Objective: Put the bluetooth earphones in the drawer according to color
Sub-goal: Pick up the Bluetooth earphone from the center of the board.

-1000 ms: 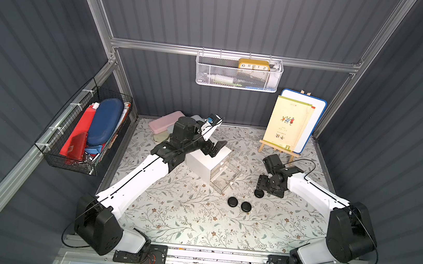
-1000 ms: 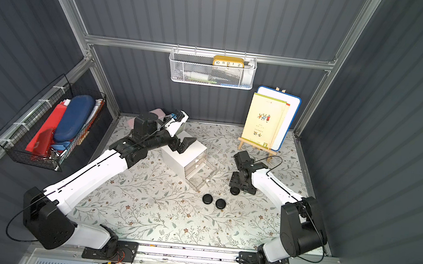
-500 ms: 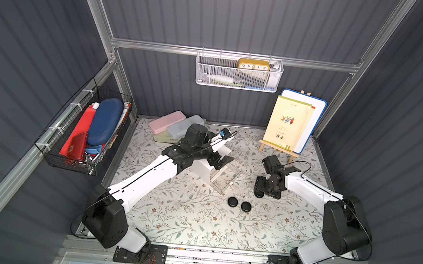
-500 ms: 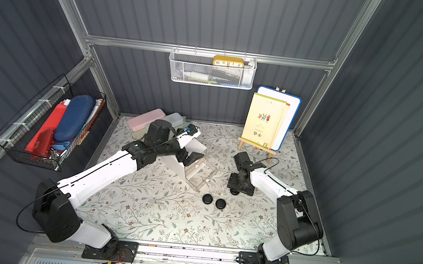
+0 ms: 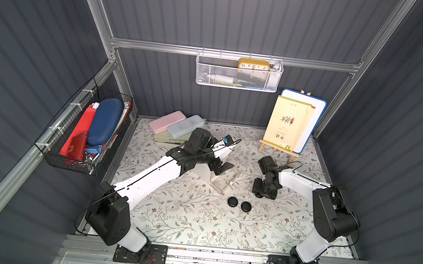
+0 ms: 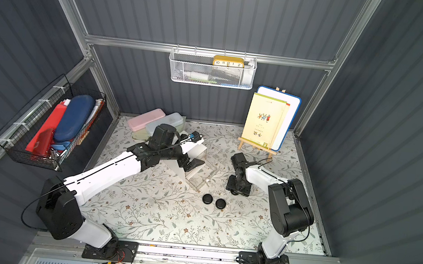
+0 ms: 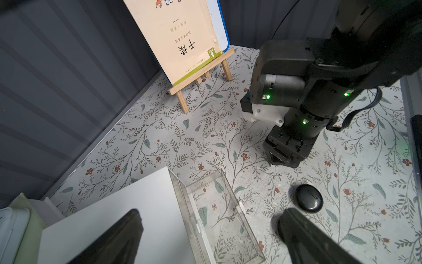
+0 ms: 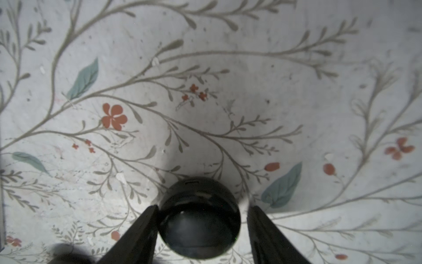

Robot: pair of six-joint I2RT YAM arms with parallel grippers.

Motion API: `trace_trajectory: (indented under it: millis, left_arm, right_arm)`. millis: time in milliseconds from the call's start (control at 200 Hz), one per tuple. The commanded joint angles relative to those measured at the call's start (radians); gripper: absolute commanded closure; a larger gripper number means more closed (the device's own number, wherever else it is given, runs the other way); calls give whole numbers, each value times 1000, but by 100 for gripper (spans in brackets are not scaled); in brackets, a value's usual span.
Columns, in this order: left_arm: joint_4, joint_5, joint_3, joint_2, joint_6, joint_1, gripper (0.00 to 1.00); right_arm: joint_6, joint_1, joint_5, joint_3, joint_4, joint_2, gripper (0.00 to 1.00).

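Straddling black case (image 8: pixel 198 224) with right pincer (image 8: pixel 202 208), off-centre, not clamped: may squirt sideways on closing. With left pincer (image 7: pixel 211 212) wide near drawer (image 7: pixel 189 205), may bump it.

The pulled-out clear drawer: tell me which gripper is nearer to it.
Left. The left gripper hangs open above the clear drawer, beside the white cabinet; the right gripper sits apart from it, straddling a black earphone case.
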Motion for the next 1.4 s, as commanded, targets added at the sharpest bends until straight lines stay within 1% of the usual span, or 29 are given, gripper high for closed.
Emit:
trace_trajectory:
  millis: [0,170,330,555,761,896,996,1051,1116,1236,1396]
  left_arm:
    - [-10,-4,-9,15,24,-6,1]
    - [-7,1,-7,23,24,-6,1]
    - [-6,-4,-7,20,19,-6,1]
    - [-2,-12,-7,14,14,-5,1]
    - [-2,-28,-1,19,4,-5,1]
    - [-14,-45,20,16,-3,-6,1]
    - [-16,-43,22,-10,4,-5,1]
    - [-9,-42,20,-24,3,-5,1]
    - [1,-47,20,-39,0,-5,1]
    - [8,-91,17,-59,-18,-3,1]
    - [11,-119,14,-78,-18,-1,0]
  right_arm:
    - [-5,9,16,27,-32,18,36]
    - [-2,21,24,33,-38,48,39]
    - [2,28,30,34,-39,55,40]
    - [4,30,38,33,-38,43,49]
    - [3,35,46,32,-41,30,60]
    - [5,37,59,31,-42,15,72]
    - [8,40,73,29,-39,-10,89]
    - [7,40,75,32,-38,-23,100]
    - [7,42,77,35,-36,-39,100]
    - [7,48,71,46,-29,-66,100]
    - [-11,76,67,82,-16,-91,100]
